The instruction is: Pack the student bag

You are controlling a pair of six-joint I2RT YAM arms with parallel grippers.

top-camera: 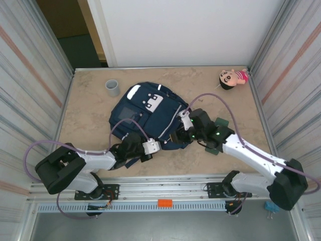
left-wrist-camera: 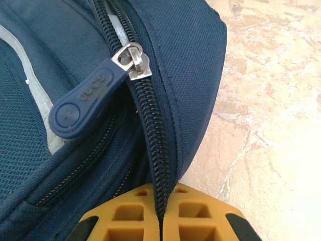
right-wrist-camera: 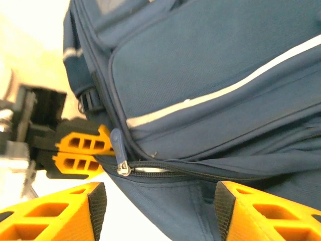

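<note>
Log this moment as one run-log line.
student bag: lying on table | left gripper: shut on bag's zipper seam | right gripper: open, beside zipper pull

student bag navy blue with thin pale stripes and white patches; its zipper pull navy, slider silver; tabletop mottled beige marble; cup grey; doll black-haired in pink; right hand fingers orange-yellow

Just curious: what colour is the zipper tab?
Navy blue; the rubbery oval pull tab shows best in left wrist view.
</note>
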